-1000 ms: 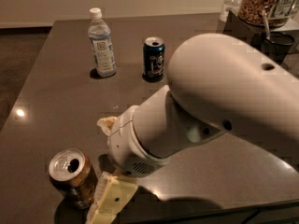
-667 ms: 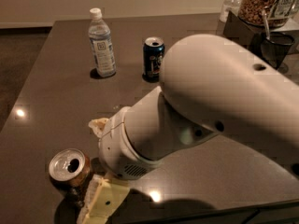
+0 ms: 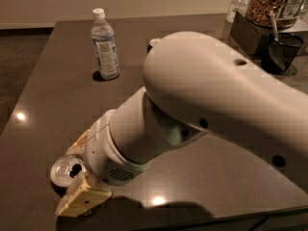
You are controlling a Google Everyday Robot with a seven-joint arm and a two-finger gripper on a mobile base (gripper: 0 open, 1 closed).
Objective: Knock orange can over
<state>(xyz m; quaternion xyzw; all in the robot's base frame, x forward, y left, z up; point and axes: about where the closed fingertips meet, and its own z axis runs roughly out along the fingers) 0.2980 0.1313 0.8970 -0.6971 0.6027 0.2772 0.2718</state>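
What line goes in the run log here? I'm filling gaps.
end effector: low at orange can, near-left corner of table | orange can: upright, not yet knocked | water bottle: upright, far back

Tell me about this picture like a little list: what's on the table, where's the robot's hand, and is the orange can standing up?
table: dark brown top
orange can: front-left corner, upright, silver top showing
gripper: at the orange can, fingers apart, one either side
water bottle: upright, far side, white cap
arm: white, covers the table's middle
knocked over: not yet
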